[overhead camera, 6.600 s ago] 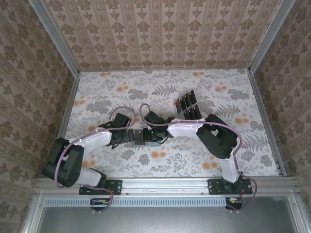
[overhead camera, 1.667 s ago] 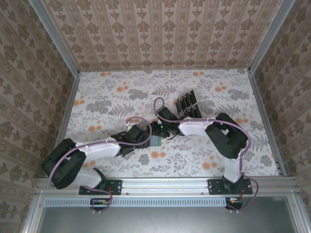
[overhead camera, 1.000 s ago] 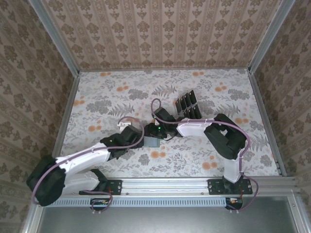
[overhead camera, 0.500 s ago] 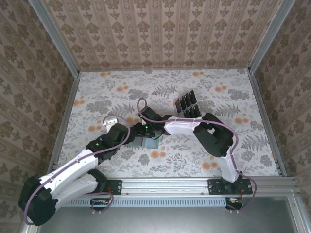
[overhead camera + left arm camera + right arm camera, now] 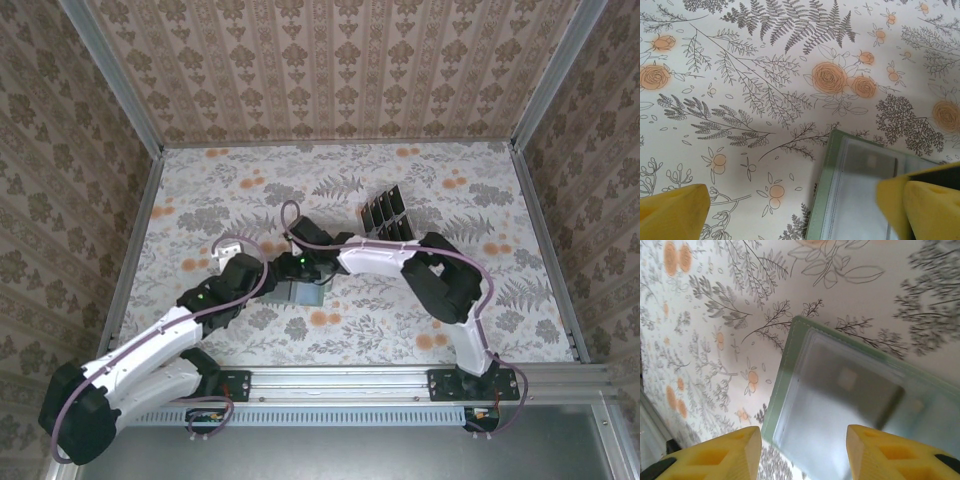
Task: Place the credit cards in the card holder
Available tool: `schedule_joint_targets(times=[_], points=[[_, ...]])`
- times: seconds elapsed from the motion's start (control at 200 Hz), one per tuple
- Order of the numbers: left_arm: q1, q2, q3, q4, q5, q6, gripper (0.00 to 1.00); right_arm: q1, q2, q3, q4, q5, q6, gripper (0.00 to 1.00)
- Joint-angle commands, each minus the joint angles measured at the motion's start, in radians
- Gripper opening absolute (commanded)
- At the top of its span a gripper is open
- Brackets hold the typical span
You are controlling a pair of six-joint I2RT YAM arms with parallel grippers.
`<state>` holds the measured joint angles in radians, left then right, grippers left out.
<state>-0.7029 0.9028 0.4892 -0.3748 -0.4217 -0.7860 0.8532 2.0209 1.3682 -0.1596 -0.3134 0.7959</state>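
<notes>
Left tool: fingers spread as wide as they go, nothing between them, well above the table. One finger is over patterned table beside the card holder. The other overlaps the holder's right part in the wrist view.

Right tool: fingers about half apart, no card between them, hovering above the same holder, with its near corner in the gap.

Card holder: lying open and flat, grey inside up, near the middle of the table, directly beneath both tools.

Credit cards: standing in rows further back and to the right, well apart from the holder. Neither tool carries one.

Risks (judgement):
- Both tools crowd one small target. Wrists or cables could clash if one moves sideways before the other clears.
- A finger coming down on the green rim could drag the holder across the table or flip a flap shut, closing off the inside.
- The cards look thin and glossy. A pinch could slip, or lift two neighbours at once, since they stand close together.
- Dark patch under the clear window: card or reflection, cannot tell.
</notes>
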Motion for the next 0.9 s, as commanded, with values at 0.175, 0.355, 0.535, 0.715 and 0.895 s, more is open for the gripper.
schedule_joint_targets(times=[0.175, 0.355, 0.535, 0.715, 0.895], points=[[0.068, 0.091, 0.058, -0.048, 0.071, 0.073, 1.00, -0.176, -0.258, 0.022, -0.303, 0.144, -0.193, 0.50], [0.131, 0.130, 0.076, -0.035, 0.135, 0.112, 1.00, -0.255, -0.195, 0.129, -0.530, 0.395, -0.354, 0.46], [0.158, 0.176, 0.103, -0.029, 0.173, 0.141, 1.00, -0.281, -0.084, 0.250, -0.632, 0.572, -0.426, 0.37], [0.163, 0.206, 0.108, -0.016, 0.196, 0.146, 1.00, -0.296, 0.029, 0.377, -0.689, 0.698, -0.461, 0.31], [0.170, 0.230, 0.106, -0.006, 0.207, 0.151, 1.00, -0.316, 0.123, 0.462, -0.728, 0.734, -0.479, 0.29]])
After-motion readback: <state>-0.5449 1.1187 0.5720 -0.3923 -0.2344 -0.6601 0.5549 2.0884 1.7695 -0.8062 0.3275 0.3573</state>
